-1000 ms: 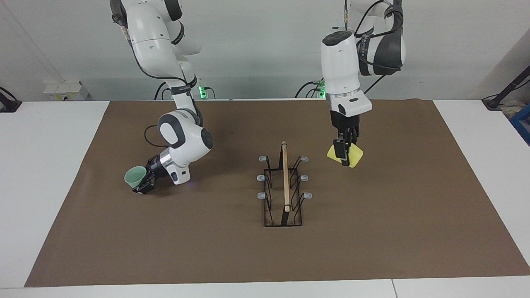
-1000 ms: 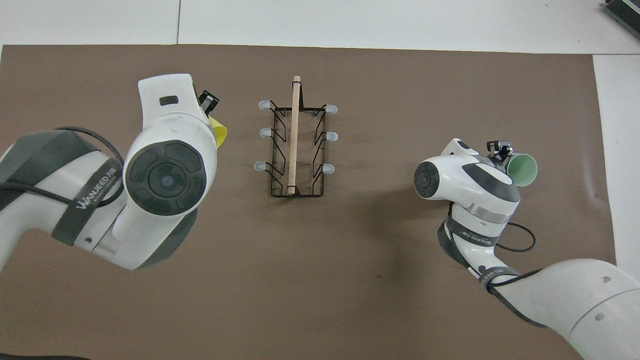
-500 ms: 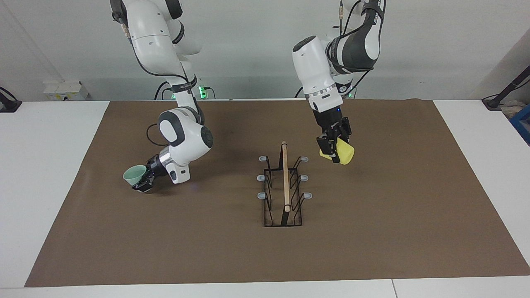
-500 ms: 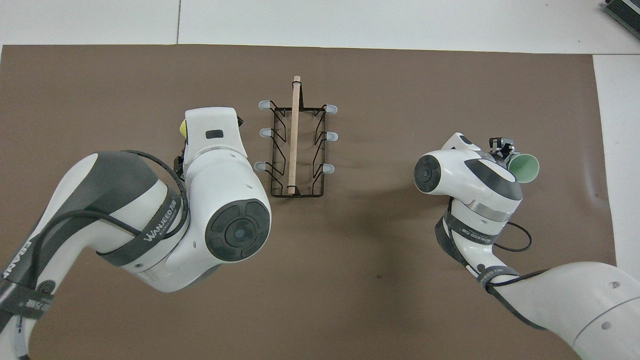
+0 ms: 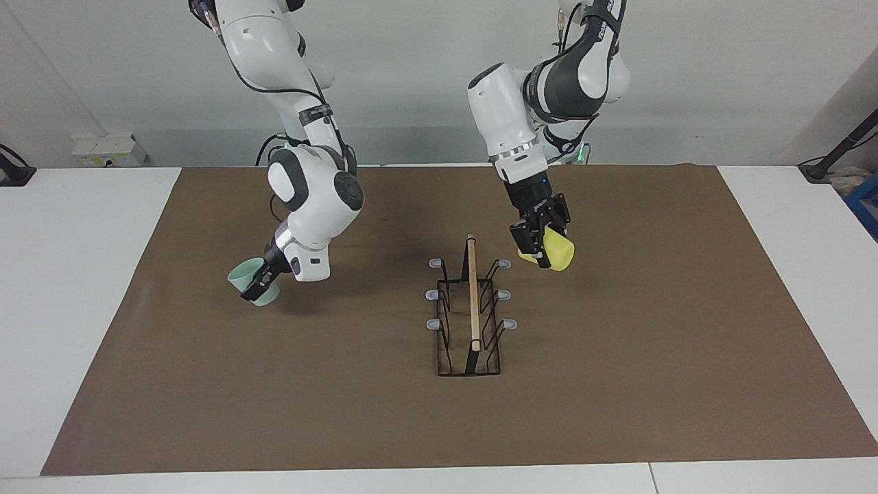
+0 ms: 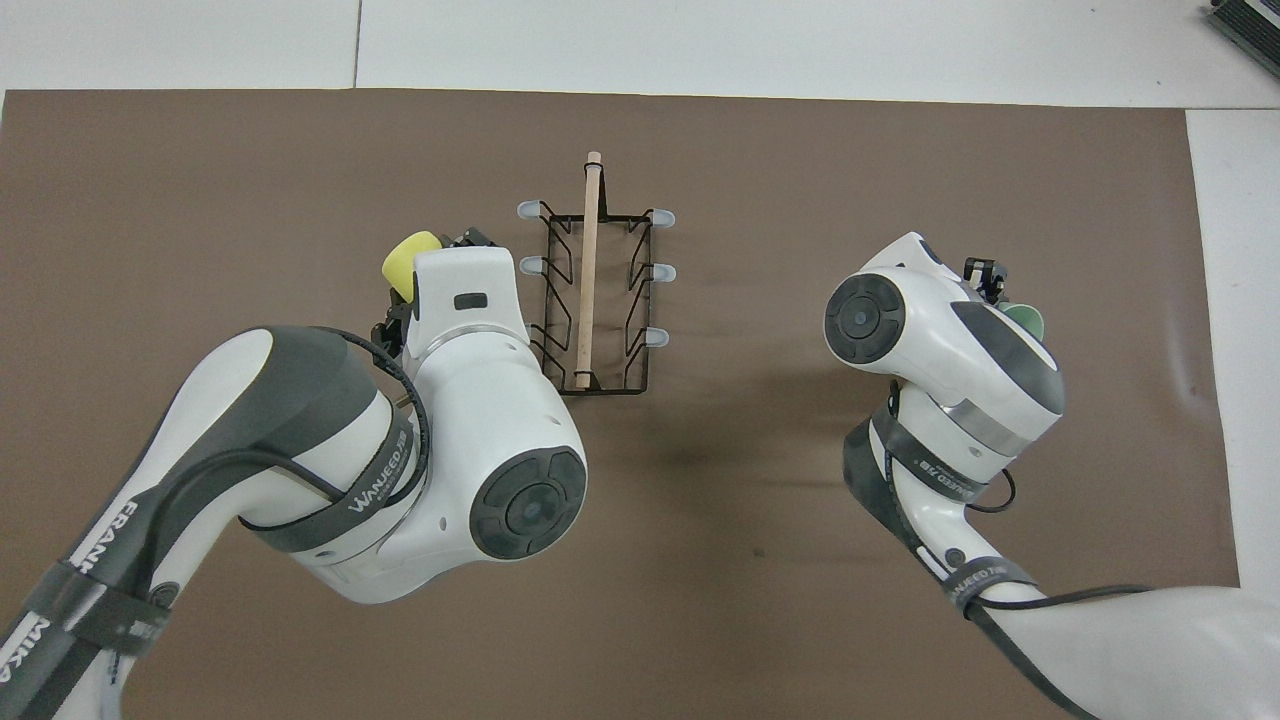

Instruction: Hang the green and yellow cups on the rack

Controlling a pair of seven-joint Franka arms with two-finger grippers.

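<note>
While both arms hang over the brown mat (image 5: 658, 384), each has a cup off the surface.
Left gripper (image 5: 539, 241): clamped tight on the yellow cup (image 5: 554, 252); it hangs over the mat just beside the rack's long side, toward the left arm's end of the table.
Yellow cup: tilted in the grip, clear of the mat and apart from the rack; from overhead only a yellow patch (image 6: 407, 262) shows past the wrist.
Right gripper (image 5: 256, 285): closed around the green cup (image 5: 245, 278); it hangs over the mat toward the right arm's end of the table, well apart from the rack.
Green cup: tipped, mouth turned away from the rack; overhead, just a mint sliver (image 6: 1025, 318) peeks out beside the arm.
Rack (image 5: 470, 315): stands mid-mat; its wooden bar (image 5: 472, 291) runs away from the robots; all six grey-tipped prongs (image 5: 435, 294) bare.
</note>
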